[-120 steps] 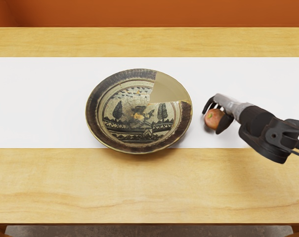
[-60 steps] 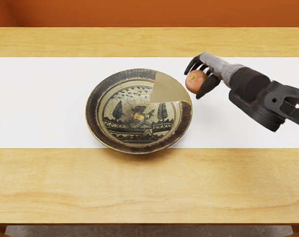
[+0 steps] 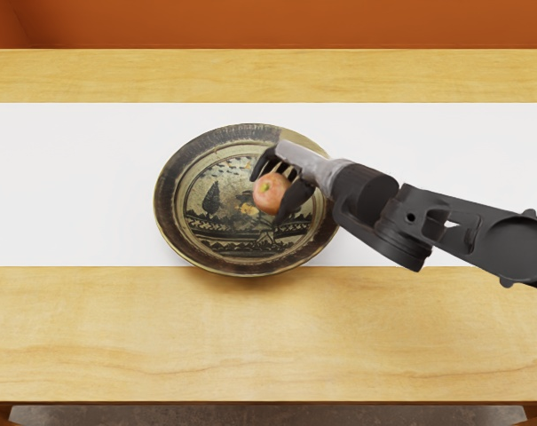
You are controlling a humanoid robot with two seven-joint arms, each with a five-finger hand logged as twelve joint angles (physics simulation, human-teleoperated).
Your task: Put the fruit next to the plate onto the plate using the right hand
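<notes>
"Right hand (image 3: 281, 177) first: what is it doing?"

"It is gripping a small round fruit (image 3: 270, 192), red with a touch of green. Dark fingers (image 3: 262, 163) are curling over the top of the fruit and the thumb is pressing in from below right. Its dark arm (image 3: 446, 231) is stretching in from the picture's right edge and crossing the plate's right rim."

"And where is the fruit sitting?"

"Over the plate (image 3: 167, 191), inside the rim and a little right of the painted centre. Whether it is touching the plate's surface or hanging just above it, I cannot tell."

"What is the plate like?"

"Round and shallow, with a dark brown rim and a pale centre painted with small trees and bands. It is lying on a white runner (image 3: 73, 177) that is running across a light wooden table (image 3: 250, 337), with an orange wall (image 3: 250, 22) showing behind."
</notes>
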